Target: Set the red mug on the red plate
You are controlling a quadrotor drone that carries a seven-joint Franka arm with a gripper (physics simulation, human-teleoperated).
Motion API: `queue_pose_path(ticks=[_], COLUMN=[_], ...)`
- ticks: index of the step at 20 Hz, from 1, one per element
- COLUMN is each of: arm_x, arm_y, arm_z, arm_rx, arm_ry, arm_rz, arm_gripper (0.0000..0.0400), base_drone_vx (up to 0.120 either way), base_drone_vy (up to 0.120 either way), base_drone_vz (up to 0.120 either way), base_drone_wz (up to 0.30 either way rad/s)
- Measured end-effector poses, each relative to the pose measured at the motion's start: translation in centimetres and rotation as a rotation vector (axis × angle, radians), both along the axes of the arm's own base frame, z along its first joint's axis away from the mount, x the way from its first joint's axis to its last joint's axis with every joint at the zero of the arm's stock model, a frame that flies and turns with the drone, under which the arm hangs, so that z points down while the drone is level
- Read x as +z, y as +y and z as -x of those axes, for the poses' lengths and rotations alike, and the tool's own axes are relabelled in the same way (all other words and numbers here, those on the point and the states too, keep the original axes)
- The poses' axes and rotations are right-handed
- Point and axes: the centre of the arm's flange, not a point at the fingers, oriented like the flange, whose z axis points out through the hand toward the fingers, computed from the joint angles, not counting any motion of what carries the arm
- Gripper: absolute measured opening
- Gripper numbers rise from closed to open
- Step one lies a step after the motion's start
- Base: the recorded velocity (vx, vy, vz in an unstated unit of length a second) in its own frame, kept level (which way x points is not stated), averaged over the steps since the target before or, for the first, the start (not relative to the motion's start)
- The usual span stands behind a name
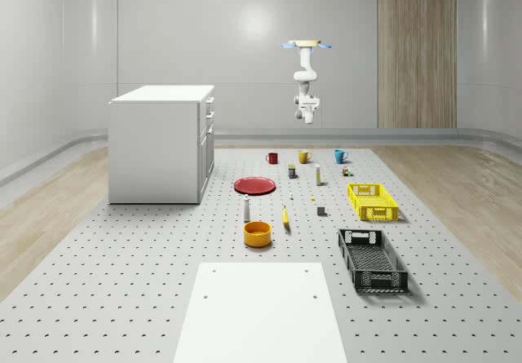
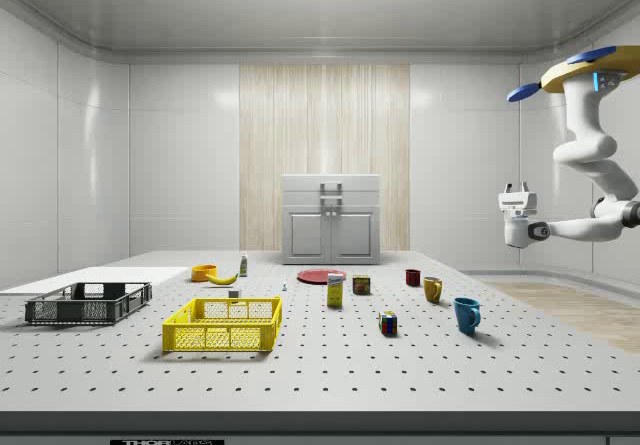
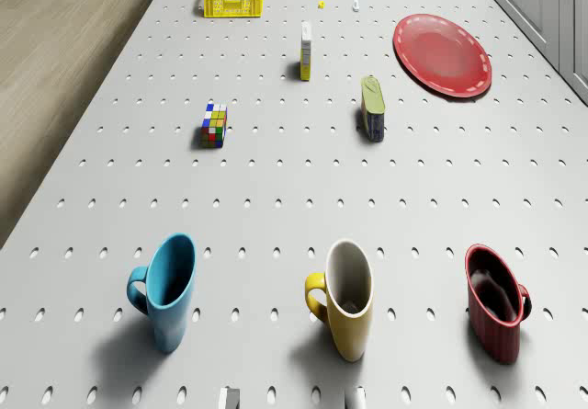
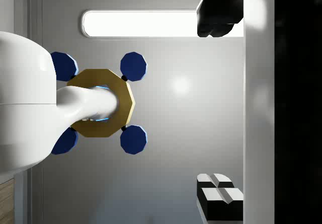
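Observation:
The red mug (image 1: 272,158) (image 3: 496,312) stands upright at the whole-scene view's far end of the table, beside a yellow mug (image 3: 344,299) and a blue mug (image 3: 167,289). The red plate (image 1: 255,185) (image 3: 443,53) lies flat a little nearer, with nothing on it. The drone (image 1: 306,45) (image 2: 590,65) hovers high by the row of mugs. Its arm bends down and back up, so my gripper (image 2: 518,187) (image 4: 220,108) points at the ceiling, well above the mugs. The fingers (image 4: 219,196) stand wide apart and hold nothing.
A white cabinet (image 1: 163,143) stands at the whole-scene view's left. On the table lie a yellow crate (image 1: 373,201), a black crate (image 1: 372,258), an orange bowl (image 1: 257,233), a banana (image 1: 285,216), a puzzle cube (image 3: 213,124), a can (image 3: 372,107) and a small box (image 3: 306,51).

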Motion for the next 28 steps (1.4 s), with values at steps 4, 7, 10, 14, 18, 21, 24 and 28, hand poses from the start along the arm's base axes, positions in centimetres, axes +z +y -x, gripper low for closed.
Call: queue_pose_path(ticks=[4, 7, 10, 14, 18, 21, 24, 28], arm_x=[3.0, 5.0, 6.6, 8.1, 8.8, 9.1, 9.2, 9.3], arm_y=[0.0, 0.0, 0.0, 0.0, 0.0, 0.0, 0.0, 0.0], arm_z=[0.4, 0.3, 0.2, 0.1, 0.1, 0.0, 0.1, 0.1], arm_rx=[0.0, 0.0, 0.0, 0.0, 0.0, 0.0, 0.0, 0.0], arm_ry=[-0.003, -0.006, -0.008, -0.011, -0.014, -0.016, -0.019, -0.022], arm_rz=[0.0, 0.0, 0.0, 0.0, 0.0, 0.0, 0.0, 0.0], arm_gripper=[0.04, 0.04, 0.04, 0.04, 0.04, 0.04, 0.04, 0.04], base_drone_vx=[0.03, 0.12, 0.12, 0.12, 0.12, 0.12, 0.12, 0.12], base_drone_vy=[-0.03, -0.12, -0.12, -0.12, -0.12, -0.12, -0.12, -0.12], base_drone_vz=[0.0, 0.0, 0.0, 0.0, 0.0, 0.0, 0.0, 0.0], base_drone_wz=[0.0, 0.0, 0.0, 0.0, 0.0, 0.0, 0.0, 0.0])
